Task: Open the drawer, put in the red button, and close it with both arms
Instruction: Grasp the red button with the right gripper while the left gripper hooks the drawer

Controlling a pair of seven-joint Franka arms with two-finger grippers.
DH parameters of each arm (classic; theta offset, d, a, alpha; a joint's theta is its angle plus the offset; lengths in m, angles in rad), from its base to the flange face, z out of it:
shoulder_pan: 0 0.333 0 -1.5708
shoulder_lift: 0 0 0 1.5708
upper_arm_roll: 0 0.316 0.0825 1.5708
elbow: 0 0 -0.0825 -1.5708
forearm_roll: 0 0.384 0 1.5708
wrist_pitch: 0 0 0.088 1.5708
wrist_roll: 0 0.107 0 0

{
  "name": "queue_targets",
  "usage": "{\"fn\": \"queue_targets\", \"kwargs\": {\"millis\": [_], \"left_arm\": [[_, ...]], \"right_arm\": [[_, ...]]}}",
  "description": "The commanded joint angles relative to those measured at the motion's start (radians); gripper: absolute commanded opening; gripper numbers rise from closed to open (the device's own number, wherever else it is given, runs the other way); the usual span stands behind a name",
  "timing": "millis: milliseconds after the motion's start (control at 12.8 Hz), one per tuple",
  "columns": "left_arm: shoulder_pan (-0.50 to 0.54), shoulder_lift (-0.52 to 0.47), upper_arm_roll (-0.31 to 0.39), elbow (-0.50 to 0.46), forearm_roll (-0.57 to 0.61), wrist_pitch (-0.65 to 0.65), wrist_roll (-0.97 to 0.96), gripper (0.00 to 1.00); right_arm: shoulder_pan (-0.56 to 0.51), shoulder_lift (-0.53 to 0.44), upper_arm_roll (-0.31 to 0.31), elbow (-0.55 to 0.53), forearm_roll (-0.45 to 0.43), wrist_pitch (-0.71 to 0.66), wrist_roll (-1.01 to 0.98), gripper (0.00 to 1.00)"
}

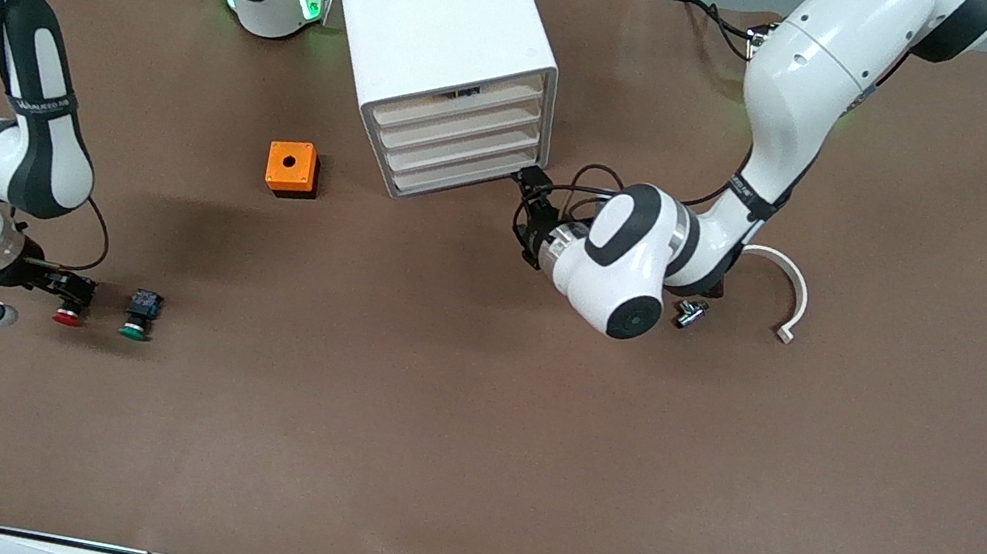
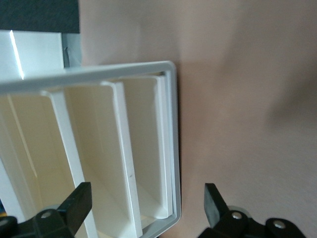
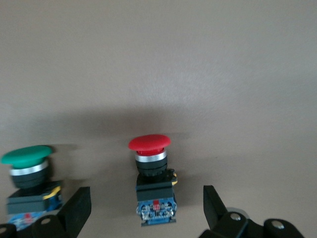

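— Where was the red button [image 3: 150, 171]?
— On the tabletop [image 1: 466, 435], below your right tool's [image 1: 66, 293] wide fingers, green button [image 1: 138, 316] just beside. Your left tool [image 1: 528, 207], also wide, sat at the drawer cabinet's [image 1: 451, 56] corner. Closing off-centre could've tipped it.

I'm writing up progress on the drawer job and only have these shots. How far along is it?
Done: nothing yet; all drawers of the white drawer unit look shut. In hand: the right claw is open, hovering above the red button on the table beside the green button, not gripping. The left claw is open at the unit's bottom drawer front. Left: open the drawer, lift the button, drop it in, close.
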Motion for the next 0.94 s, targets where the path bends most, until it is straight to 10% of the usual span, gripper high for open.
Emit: {"fn": "queue_targets", "kwargs": {"millis": [0, 468, 701, 857], "left_arm": [[-0.038, 0.014, 0.004, 0.054, -0.047, -0.055, -0.093, 1.00], [-0.098, 0.038, 0.004, 0.057, -0.140, -0.126, -0.093, 0.58], [-0.114, 0.045, 0.004, 0.055, -0.157, -0.126, -0.093, 0.46], [-0.130, 0.048, 0.004, 0.055, -0.170, -0.126, -0.095, 0.44]], "right_arm": [[-0.011, 0.021, 0.011, 0.000, 0.018, 0.014, -0.015, 1.00], [-0.013, 0.022, 0.011, -0.013, 0.010, 0.014, -0.022, 1.00], [-0.023, 0.022, 0.011, -0.014, 0.010, 0.010, -0.053, 0.10], [-0.029, 0.022, 0.011, -0.013, 0.010, 0.010, -0.056, 0.00]]}}
